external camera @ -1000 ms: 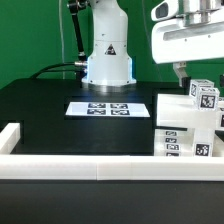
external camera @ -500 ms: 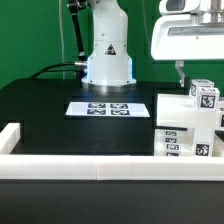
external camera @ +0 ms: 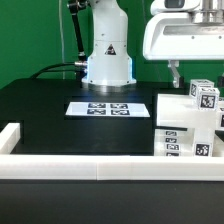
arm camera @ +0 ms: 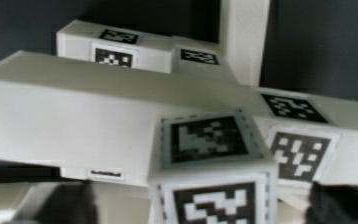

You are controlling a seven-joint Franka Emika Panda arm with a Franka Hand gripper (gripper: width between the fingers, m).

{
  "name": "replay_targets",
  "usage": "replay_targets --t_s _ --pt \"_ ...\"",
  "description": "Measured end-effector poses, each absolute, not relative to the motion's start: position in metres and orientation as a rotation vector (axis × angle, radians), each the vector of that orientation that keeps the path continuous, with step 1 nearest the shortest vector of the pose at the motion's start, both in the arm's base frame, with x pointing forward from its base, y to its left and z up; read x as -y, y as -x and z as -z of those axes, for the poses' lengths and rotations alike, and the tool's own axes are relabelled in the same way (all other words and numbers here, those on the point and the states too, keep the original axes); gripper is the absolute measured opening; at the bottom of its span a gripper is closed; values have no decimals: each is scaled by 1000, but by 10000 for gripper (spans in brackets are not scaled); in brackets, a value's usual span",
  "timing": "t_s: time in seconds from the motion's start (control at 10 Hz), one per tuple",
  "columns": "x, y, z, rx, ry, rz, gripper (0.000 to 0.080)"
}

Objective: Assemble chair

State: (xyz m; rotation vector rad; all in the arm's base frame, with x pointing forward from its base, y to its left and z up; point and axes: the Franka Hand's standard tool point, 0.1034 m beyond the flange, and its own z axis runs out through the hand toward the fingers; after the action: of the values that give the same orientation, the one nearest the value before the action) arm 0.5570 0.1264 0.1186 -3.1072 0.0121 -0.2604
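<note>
White chair (external camera: pixel 185 125) pieces already stand joined in a block at the bench's front corner, on the exterior view's right. More joining probably remains. The gripper (external camera: pixel 176 72) hangs just above it, carrying nothing; its fingers are spread.

White tagged chair (external camera: pixel 186 125) pieces stand stacked against the border wall (external camera: pixel 100 168).

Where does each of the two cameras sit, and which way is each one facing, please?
Exterior view: off the arm, beyond the border wall, facing the robot base; the gripper hangs above the chair.
Wrist view: on the wrist, close over the chair; both fingertips visible at the bottom edge.
Shared: the tagged white chair parts.
</note>
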Motion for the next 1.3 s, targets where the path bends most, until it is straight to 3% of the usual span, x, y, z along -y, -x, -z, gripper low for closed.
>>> replay_targets --t_s 0.2,0.6,1.3 --pt "-126 -557 -119 -12 3107 260 281" --pt "-126 -557 -119 -45 3105 260 285" --pt "-125 -558 -120 -933 2903 238 285"
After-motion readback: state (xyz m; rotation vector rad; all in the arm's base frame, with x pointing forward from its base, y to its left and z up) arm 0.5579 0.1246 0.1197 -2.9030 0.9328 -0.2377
